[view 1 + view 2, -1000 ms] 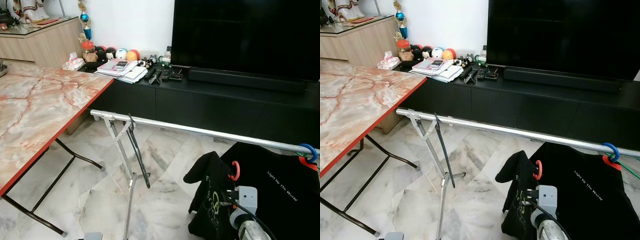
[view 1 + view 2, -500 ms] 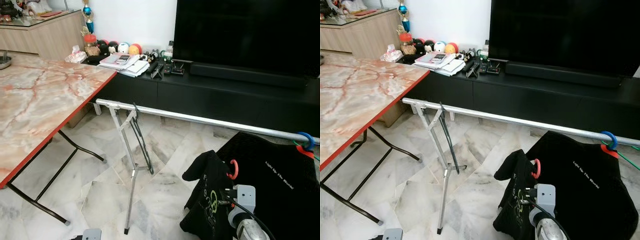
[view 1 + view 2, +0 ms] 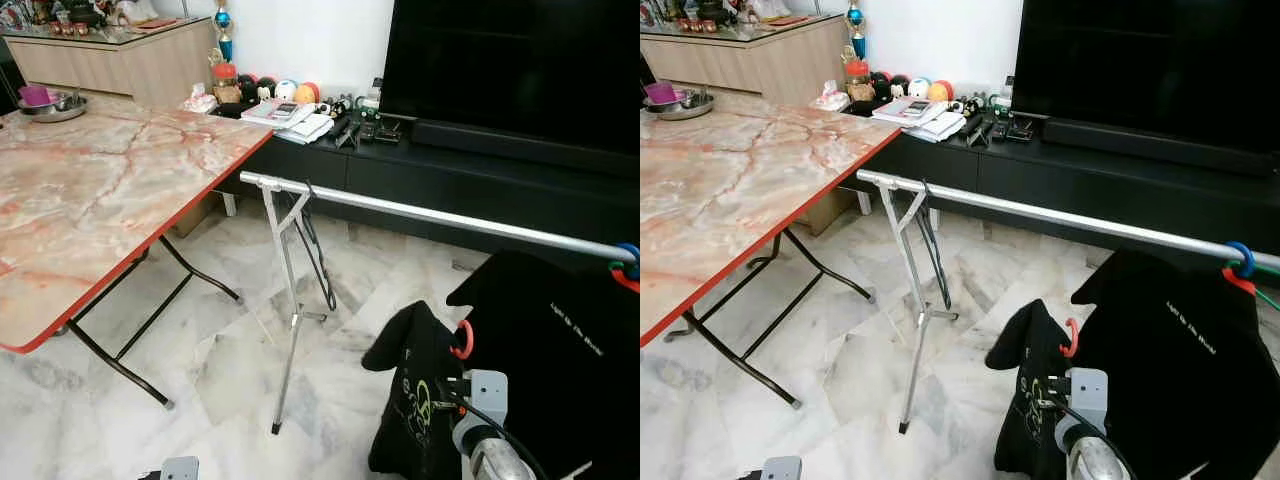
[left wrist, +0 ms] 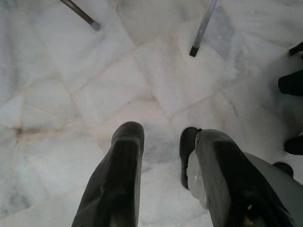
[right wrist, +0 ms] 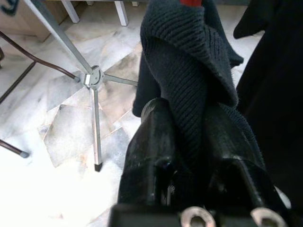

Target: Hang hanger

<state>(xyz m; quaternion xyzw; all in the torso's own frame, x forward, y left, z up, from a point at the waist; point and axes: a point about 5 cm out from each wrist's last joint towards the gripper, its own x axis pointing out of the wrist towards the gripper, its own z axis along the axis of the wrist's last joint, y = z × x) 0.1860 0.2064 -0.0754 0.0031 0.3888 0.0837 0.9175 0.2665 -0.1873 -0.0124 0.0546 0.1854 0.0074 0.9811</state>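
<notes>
Marble floor, silver rail now wider in view as the camera backs off; right claw clamps the dark garment, red hanger unhung; left claw gapes.

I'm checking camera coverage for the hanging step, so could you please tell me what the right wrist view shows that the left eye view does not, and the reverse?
Right wrist view: the right gripper shut on the black garment, knit close up.
Left eye view: the silver rail, a black shirt already on it, the marble table, the TV.
Both: the held garment's red hanger hook, the rack's foot, the marble floor.
</notes>
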